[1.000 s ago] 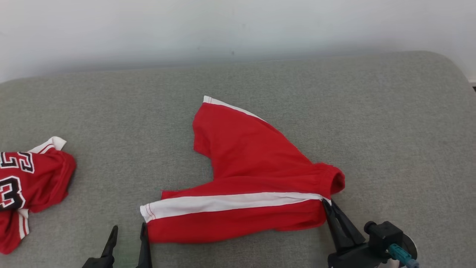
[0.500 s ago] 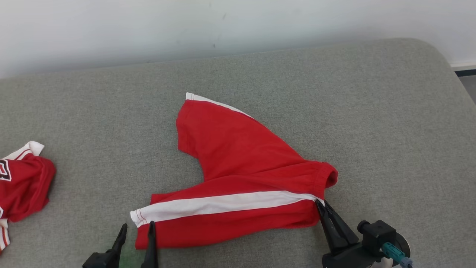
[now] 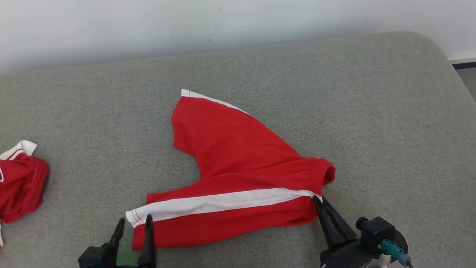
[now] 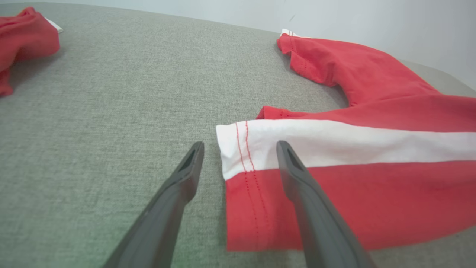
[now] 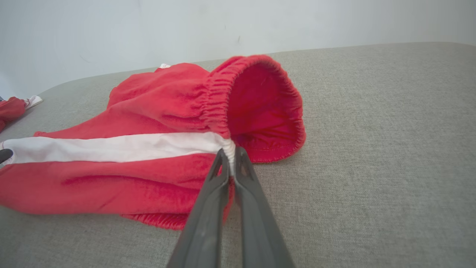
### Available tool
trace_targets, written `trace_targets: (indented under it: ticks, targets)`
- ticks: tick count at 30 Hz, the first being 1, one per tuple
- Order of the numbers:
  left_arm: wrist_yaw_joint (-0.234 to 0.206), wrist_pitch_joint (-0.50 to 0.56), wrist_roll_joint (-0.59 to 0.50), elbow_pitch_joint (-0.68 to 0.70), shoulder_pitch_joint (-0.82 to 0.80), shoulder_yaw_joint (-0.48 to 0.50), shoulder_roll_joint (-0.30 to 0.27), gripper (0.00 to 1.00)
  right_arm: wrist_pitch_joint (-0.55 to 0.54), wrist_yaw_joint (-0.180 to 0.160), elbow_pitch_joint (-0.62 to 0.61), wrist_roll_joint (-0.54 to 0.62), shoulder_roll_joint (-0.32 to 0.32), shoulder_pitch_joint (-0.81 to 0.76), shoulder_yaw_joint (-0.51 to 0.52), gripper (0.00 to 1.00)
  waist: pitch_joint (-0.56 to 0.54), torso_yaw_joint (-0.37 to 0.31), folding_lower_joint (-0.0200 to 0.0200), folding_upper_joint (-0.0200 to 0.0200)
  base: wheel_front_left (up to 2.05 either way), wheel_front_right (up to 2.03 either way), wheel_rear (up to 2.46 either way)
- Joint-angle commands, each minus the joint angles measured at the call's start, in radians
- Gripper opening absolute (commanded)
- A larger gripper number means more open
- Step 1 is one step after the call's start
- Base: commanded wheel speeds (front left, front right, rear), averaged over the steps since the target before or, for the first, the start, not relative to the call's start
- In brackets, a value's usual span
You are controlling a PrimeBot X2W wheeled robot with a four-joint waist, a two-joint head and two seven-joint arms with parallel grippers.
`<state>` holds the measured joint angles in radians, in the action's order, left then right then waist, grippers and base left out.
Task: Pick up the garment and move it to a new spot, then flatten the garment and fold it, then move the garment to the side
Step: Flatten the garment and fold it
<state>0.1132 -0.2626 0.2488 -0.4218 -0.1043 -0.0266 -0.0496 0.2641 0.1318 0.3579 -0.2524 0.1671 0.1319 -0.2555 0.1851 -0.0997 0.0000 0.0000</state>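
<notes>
While your right claw pinches the waistband of the red shorts, your left claw stands wide, their hem between its fingers; the jersey lies well apart, far left.

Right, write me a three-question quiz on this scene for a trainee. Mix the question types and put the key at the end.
1. True or false: the right gripper is shut on the waistband of the shorts.
2. The left gripper is: A) shut on the white stripe; B) open, with one finger on each side of the leg hem; C) shut on nothing.
3. In the head view, at which edge does the jersey lie?
Key: 1 true; 2 B; 3 the left edge.
</notes>
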Motion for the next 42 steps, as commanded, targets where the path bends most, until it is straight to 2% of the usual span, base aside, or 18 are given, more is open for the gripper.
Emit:
trace_targets:
  ticks: [1,3,7,9,10,17,23,27,30,31,33,37,42]
  targets:
    - [0.001,-0.003,0.012,-0.004,-0.01,0.002,-0.002,0.86,0.0,-0.002,-0.001,-0.002,-0.005,0.005,-0.001,0.0,0.002,0.0,0.0,0.0,0.0,0.0,0.0]
    - [0.005,-0.003,0.012,-0.01,-0.012,0.001,-0.002,0.58,0.0,-0.002,-0.002,-0.002,-0.008,0.006,0.0,0.0,0.004,0.001,0.0,0.0,0.0,0.0,0.0]
    - [0.009,-0.003,0.016,-0.012,-0.018,0.003,-0.002,0.42,0.0,-0.002,-0.004,0.0,-0.006,0.009,0.004,0.0,0.008,0.004,0.0,0.0,0.0,0.0,0.0]
    - [0.009,-0.003,0.024,-0.005,-0.021,0.005,-0.002,0.06,0.0,-0.002,-0.007,-0.002,-0.005,0.01,0.005,0.0,0.01,0.007,0.0,0.0,0.0,0.0,0.0]
    - [0.008,-0.003,0.016,-0.002,-0.023,0.003,-0.002,0.0,0.0,-0.002,-0.008,-0.003,-0.005,0.011,0.004,0.0,0.01,0.008,0.0,0.0,0.0,0.0,0.0]
    - [0.016,-0.003,-0.027,0.08,-0.031,0.003,-0.002,0.0,0.0,-0.002,-0.05,-0.032,-0.021,0.024,0.014,0.0,-0.007,0.021,0.0,0.0,0.0,0.0,0.0]
    - [0.017,-0.003,-0.092,0.235,-0.074,0.031,-0.008,0.0,0.0,-0.002,-0.16,-0.097,-0.051,0.07,0.01,0.0,-0.058,0.03,0.0,0.0,0.0,0.0,0.0]
    - [0.016,-0.003,-0.12,0.317,-0.138,0.034,-0.066,0.0,0.0,-0.002,-0.219,-0.15,-0.052,0.133,-0.007,0.0,-0.111,0.033,0.0,0.0,0.0,0.0,0.0]
    - [0.016,-0.003,-0.132,0.367,-0.201,0.038,-0.13,0.0,0.0,-0.002,-0.255,-0.186,-0.032,0.196,-0.023,0.0,-0.149,0.037,0.0,0.0,0.0,0.0,0.0]
    - [0.016,-0.003,-0.139,0.395,-0.254,0.042,-0.177,0.0,0.0,-0.002,-0.276,-0.208,-0.019,0.239,-0.025,0.0,-0.166,0.043,0.0,0.0,0.0,0.0,0.0]
    - [0.016,-0.003,-0.143,0.417,-0.305,0.049,-0.221,0.0,0.0,-0.002,-0.291,-0.224,-0.007,0.281,-0.021,0.0,-0.179,0.051,0.0,0.0,0.0,0.0,0.0]
    - [0.016,-0.003,-0.146,0.432,-0.397,0.046,-0.296,0.0,0.0,-0.002,-0.294,-0.253,0.018,0.353,-0.015,0.0,-0.189,0.073,0.0,0.0,0.0,0.0,0.0]
    - [0.016,-0.003,-0.133,0.4,-0.458,0.017,-0.357,0.0,0.0,-0.002,-0.246,-0.288,0.043,0.427,-0.038,0.0,-0.16,0.104,0.0,0.0,0.0,0.0,0.0]
